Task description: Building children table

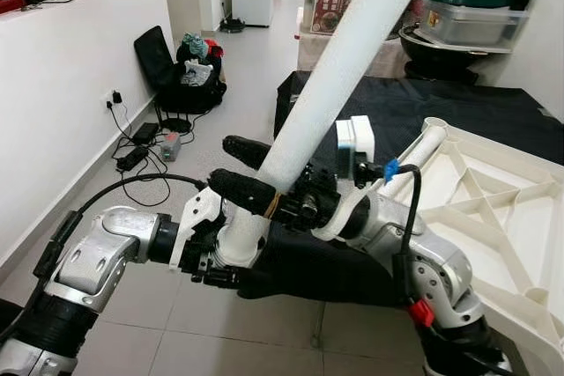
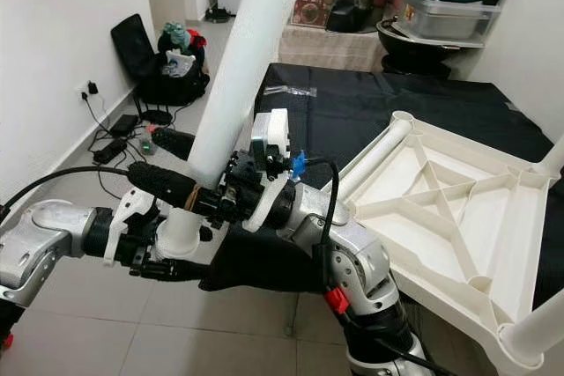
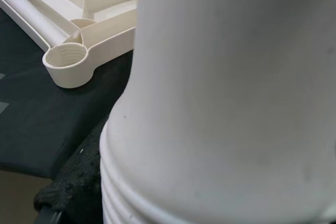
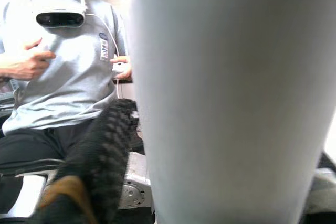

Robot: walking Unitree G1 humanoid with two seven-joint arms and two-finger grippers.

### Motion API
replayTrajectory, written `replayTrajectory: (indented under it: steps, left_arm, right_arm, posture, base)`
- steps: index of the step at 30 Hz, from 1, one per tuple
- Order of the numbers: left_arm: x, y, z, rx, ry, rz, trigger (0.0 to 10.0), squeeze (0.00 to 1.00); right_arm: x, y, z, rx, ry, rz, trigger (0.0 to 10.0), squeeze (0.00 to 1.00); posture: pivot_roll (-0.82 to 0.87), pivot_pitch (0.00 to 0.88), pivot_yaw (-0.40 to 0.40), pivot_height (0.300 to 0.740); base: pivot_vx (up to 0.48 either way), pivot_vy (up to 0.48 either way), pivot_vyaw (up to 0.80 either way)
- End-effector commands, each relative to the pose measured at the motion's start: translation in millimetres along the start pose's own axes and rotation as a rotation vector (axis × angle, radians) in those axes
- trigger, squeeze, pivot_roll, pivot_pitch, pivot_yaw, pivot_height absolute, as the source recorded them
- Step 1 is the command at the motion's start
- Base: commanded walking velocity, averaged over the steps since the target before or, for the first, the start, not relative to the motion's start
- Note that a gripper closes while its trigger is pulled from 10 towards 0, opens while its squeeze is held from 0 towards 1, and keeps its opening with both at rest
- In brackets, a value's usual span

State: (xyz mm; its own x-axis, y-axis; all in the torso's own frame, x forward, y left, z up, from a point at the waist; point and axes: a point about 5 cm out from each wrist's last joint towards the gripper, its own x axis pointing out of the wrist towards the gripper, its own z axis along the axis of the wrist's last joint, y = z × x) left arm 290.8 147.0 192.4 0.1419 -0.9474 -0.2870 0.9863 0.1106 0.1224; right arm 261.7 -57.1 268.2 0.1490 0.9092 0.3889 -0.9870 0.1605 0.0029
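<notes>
- Centrally, a white table leg (image 1: pixel 339 77) held slanted, threaded end down near the grippers, upper end running out past the top of the head views.
- Left gripper (image 1: pixel 231 217) clamped on the leg near its ribbed end, black fingers (image 1: pixel 242 189) pressed against both sides.
- Right gripper (image 2: pixel 231 195) closed on the same leg just above the left one, reaching in from the right.
- Upside-down white tabletop (image 2: pixel 441 209) lying on a black cloth (image 2: pixel 352 103), ribbed underside up, one leg (image 2: pixel 374 158) lying along its left edge.
- Empty threaded corner socket (image 3: pixel 65 59) seen from the left wrist, near the held leg.
- Behind, a person (image 4: pixel 63 61) in a grey shirt, seated, headset on chest.
- Off left, black bag (image 1: pixel 181 77) and cables (image 1: pixel 141 147) on tiled floor.
</notes>
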Motion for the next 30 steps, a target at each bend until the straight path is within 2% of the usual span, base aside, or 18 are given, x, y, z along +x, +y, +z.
replayTrajectory:
  steps: [1, 5, 7, 8, 11, 12, 13, 15, 16, 18, 19, 20, 21, 22, 23, 24, 27, 30]
  left_arm:
    - [3.4, -0.3, 3, 0.012, -0.018, -0.009, 0.0, 0.0]
    - [2.0, 7.0, -1, 0.029, -0.002, 0.064, 0.0, 0.0]
    - [-0.3, 19.9, -10, 0.049, 0.059, 0.193, 0.0, 0.0]
    - [-0.3, 19.9, -10, 0.049, 0.059, 0.193, 0.0, 0.0]
    - [-6.5, 40.7, -25, 0.059, 0.176, 0.414, 0.0, 0.0]
    - [-9.0, 46.0, -29, 0.066, 0.213, 0.476, 2.6, 0.0]
    - [-11.0, 49.6, -32, 0.07, 0.237, 0.519, 2.9, 0.0]
    - [-12.7, 52.2, -34, 0.069, 0.252, 0.551, 2.9, 0.0]
    - [-15.2, 56.3, -37, 0.081, 0.286, 0.603, 1.7, 0.0]
    - [-16.8, 58.9, -39, 0.09, 0.308, 0.634, 1.3, 0.0]
    - [-18.9, 62.6, -40, 0.113, 0.336, 0.679, 2.3, 0.0]
    - [-20.2, 66.6, -40, 0.154, 0.364, 0.724, 5.0, 0.0]
    - [-20.8, 68.9, -40, 0.181, 0.379, 0.748, 5.0, 0.0]
    - [-20.8, 68.9, -40, 0.181, 0.379, 0.748, 5.0, 0.0]
    - [-20.7, 70.5, -40, 0.214, 0.395, 0.767, 9.7, 0.0]
    - [-20.7, 70.5, -40, 0.214, 0.395, 0.767, 9.7, 0.0]
    - [-17.7, 73.2, -42, 0.283, 0.417, 0.79, 10.0, 0.0]
    - [-16.1, 73.9, -42, 0.301, 0.419, 0.798, 10.0, 0.0]
  right_arm:
    - [0.5, -0.4, 0, 0.013, -0.002, -0.002, 10.0, 1.0]
    - [-0.9, -4.3, 3, 0.032, -0.025, -0.064, 10.0, 1.0]
    - [-2.5, -13.8, 7, 0.034, -0.076, -0.192, 10.0, 1.0]
    - [-2.5, -13.8, 7, 0.034, -0.076, -0.192, 10.0, 1.0]
    - [-4.9, -28.1, 11, 0.038, -0.137, -0.392, 10.0, 1.0]
    - [-6.0, -30.4, 11, 0.036, -0.138, -0.432, 10.0, 1.0]
    - [-7.3, -33.3, 9, 0.039, -0.134, -0.475, 10.0, 1.0]
    - [-8.9, -36.0, 7, 0.048, -0.131, -0.514, 10.0, 1.0]
    - [-12.0, -42.1, 4, 0.067, -0.125, -0.595, 10.0, 1.0]
    - [-14.1, -46.0, 1, 0.084, -0.121, -0.648, 10.0, 1.0]
    - [-18.2, -52.7, -5, 0.144, -0.121, -0.737, 10.0, 0.3]
    - [-22.4, -58.9, -14, 0.224, -0.127, -0.832, 10.0, 0.0]
    - [-24.8, -62.1, -21, 0.279, -0.129, -0.887, 10.0, 0.0]
    - [-24.8, -62.1, -21, 0.279, -0.129, -0.887, 10.0, 0.0]
    - [-27.6, -65.6, -29, 0.348, -0.145, -0.957, 10.0, 0.0]
    - [-27.6, -65.6, -29, 0.348, -0.145, -0.957, 10.0, 0.0]
    - [-31.3, -70.1, -48, 0.49, -0.165, -1.104, 10.0, 0.0]
    - [-32.5, -71.4, -56, 0.535, -0.169, -1.154, 10.0, 0.0]
  posture:
    - [0.09, 0.0, -0.055, 0.74]
    - [0.08, 0.0, -0.057, 0.74]
    - [0.08, 0.0, -0.058, 0.74]
    - [0.08, 0.0, -0.058, 0.74]
    - [0.07, 0.0, -0.056, 0.74]
    - [0.07, 0.0, -0.056, 0.74]
    - [0.07, 0.0, -0.055, 0.74]
    - [0.07, 0.0, -0.055, 0.74]
    - [0.07, 0.0, -0.055, 0.74]
    - [0.07, 0.0, -0.055, 0.74]
    - [0.07, 0.0, -0.056, 0.74]
    - [0.07, 0.0, -0.056, 0.74]
    - [0.07, 0.0, -0.056, 0.74]
    - [0.07, 0.0, -0.056, 0.74]
    - [0.07, 0.0, -0.057, 0.74]
    - [0.07, 0.0, -0.057, 0.74]
    - [0.07, 0.0, -0.062, 0.74]
    - [0.08, 0.0, -0.065, 0.74]
  base:
    - [0.0, 0.0, 0.0]
    - [0.0, 0.0, 0.0]
    - [0.0, 0.0, 0.0]
    - [0.0, 0.0, 0.0]
    - [0.0, 0.0, 0.0]
    - [0.0, 0.0, 0.0]
    - [0.0, 0.0, 0.0]
    - [0.0, 0.0, 0.0]
    - [0.0, 0.0, 0.0]
    - [0.0, 0.0, 0.0]
    - [0.0, 0.0, 0.0]
    - [0.0, 0.0, 0.0]
    - [0.0, 0.0, 0.0]
    - [0.0, 0.0, 0.0]
    - [0.0, 0.0, 0.0]
    - [0.0, 0.0, 0.0]
    - [0.0, 0.0, 0.0]
    - [0.0, 0.0, 0.0]
